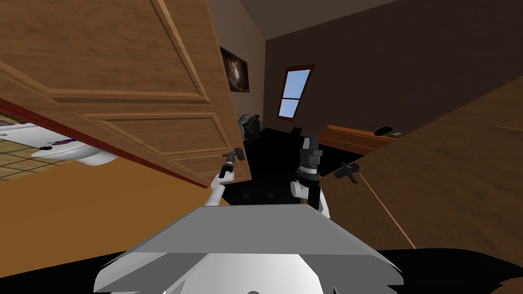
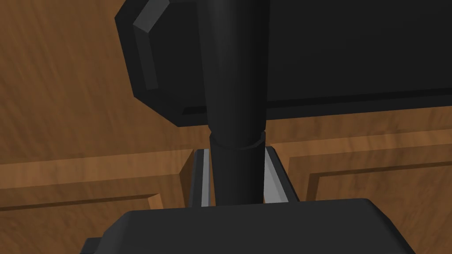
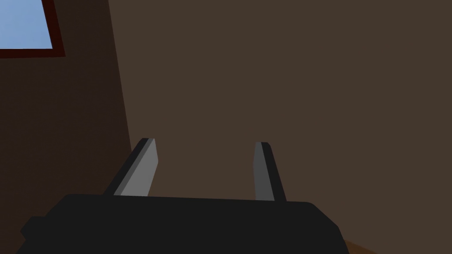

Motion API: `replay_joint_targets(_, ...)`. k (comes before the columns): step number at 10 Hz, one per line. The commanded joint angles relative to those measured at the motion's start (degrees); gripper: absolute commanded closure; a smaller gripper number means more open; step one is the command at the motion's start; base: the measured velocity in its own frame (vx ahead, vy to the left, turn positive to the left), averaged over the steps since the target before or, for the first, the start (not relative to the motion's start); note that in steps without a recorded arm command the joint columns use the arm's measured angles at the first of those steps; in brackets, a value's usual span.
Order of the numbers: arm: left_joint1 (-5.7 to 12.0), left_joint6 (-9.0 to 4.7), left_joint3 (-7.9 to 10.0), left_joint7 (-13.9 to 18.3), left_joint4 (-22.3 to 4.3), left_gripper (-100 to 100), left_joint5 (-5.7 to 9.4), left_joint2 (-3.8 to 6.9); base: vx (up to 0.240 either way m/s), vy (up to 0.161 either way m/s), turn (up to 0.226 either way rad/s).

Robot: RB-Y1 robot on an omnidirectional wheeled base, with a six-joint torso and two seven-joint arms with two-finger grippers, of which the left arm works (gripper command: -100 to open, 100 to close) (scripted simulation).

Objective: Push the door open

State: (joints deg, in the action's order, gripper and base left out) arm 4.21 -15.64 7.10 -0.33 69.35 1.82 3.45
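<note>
Left fingers (image 2: 273, 178) are clamped on the door handle (image 2: 236, 110), one blade on each side of the dark round bar with no gap showing. The left gripper (image 2: 236, 152) points straight at the door face, so a push should go through the handle rather than skidding on wood.

The door (image 1: 127, 76) is brown, panelled wood. In the left wrist view its panel mouldings run just behind the handle. In the head view the handle sits close to the door's free edge. My read is that gripping there gives the most leverage about the hinges, which are out of frame.

The right gripper (image 3: 205, 145) is held up in front of the chest, to the right of the left one and well apart from the door. Its fingers are spread about a third of the frame apart and hold nothing. It looks parked, out of the swing path.

The door stands partly open, angled away, with a black area (image 1: 276, 173) past its free edge. I'd call the task under way but not finished, since the gap looks narrow for the base.

Beyond the opening there's a low wooden cabinet (image 1: 352, 137) along the far wall, a red-framed window (image 1: 295, 92) above it, and a dark picture (image 1: 234, 70) on the side wall.

Risk: the handle travels on an arc as the door turns, so the wrist has to follow it or the clamp will twist off.
</note>
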Motion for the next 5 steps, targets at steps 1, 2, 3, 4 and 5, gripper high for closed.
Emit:
replay_joint_targets(1, 0.48, -0.48, 1.72, -0.3, -0.2, 100, 0.19, 0.97, 0.177, -0.077, 0.04)
replay_joint_targets(2, 0.52, -0.48, 2.44, -0.4, -0.3, 100, 0.29, 1.16, 0.18, -0.074, 0.067)
replay_joint_targets(3, 0.56, -0.49, 3.2, -0.6, -0.3, 100, 0.39, 1.3, 0.184, -0.085, 0.097)
replay_joint_targets(4, 0.6, -0.49, 3.97, -0.7, -0.4, 100, 0.5, 1.42, 0.185, -0.073, 0.091)
replay_joint_targets(5, 0.62, -0.5, 4.36, -0.8, -0.4, 100, 0.55, 1.48, 0.168, -0.05, 0.056)
